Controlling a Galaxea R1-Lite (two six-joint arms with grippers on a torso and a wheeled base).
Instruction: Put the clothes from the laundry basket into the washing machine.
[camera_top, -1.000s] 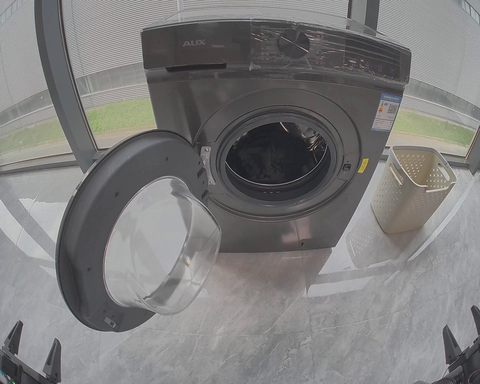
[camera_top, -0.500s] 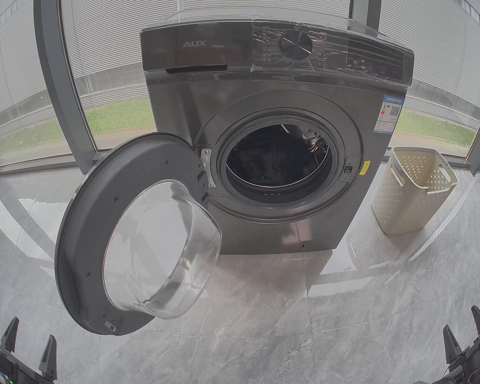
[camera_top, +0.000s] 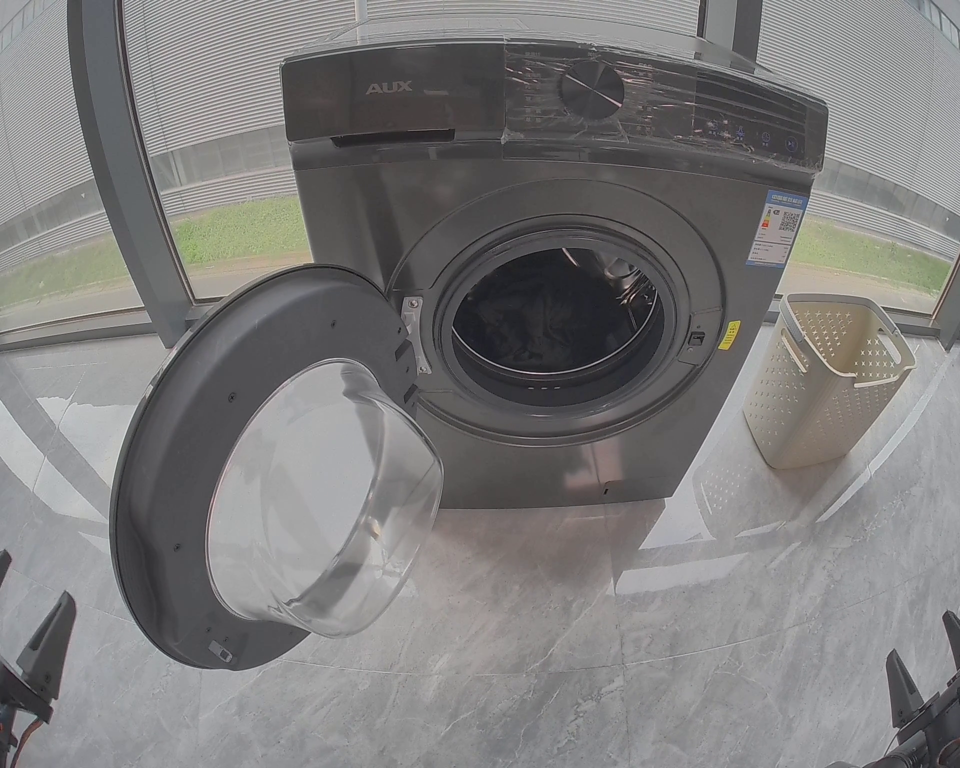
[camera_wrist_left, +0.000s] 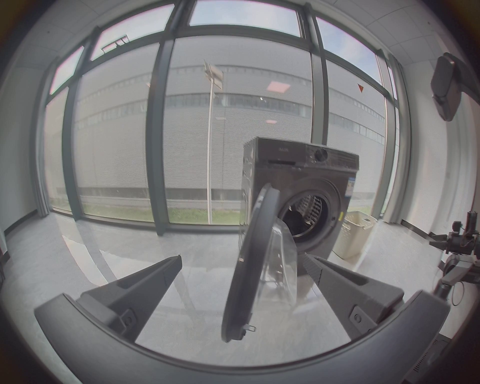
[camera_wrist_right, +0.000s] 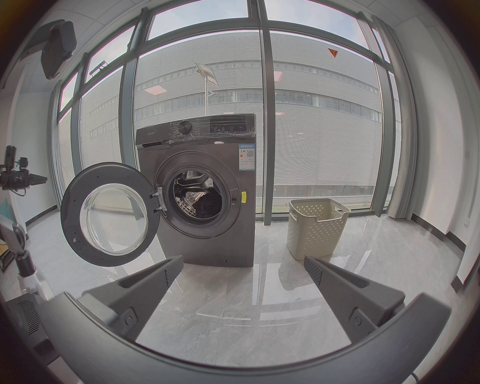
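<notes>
The washing machine (camera_top: 560, 180) stands on the grey marble floor (camera_top: 600, 620) with its round door (camera_top: 200, 420) swung wide to its left side. Dark clothes (camera_top: 540, 320) lie inside the drum. A printed sticker (camera_top: 778, 228) sits high on the front at the right, a small yellow tag (camera_top: 727, 333) is beside the door opening, and pale lettering marks the top panel. The cream laundry basket (camera_top: 825, 390) stands just right of the machine. The left claw (camera_wrist_left: 241, 260) and the right claw (camera_wrist_right: 243, 260) both hang low, well back from the machine, fingers spread apart and holding nothing.
</notes>
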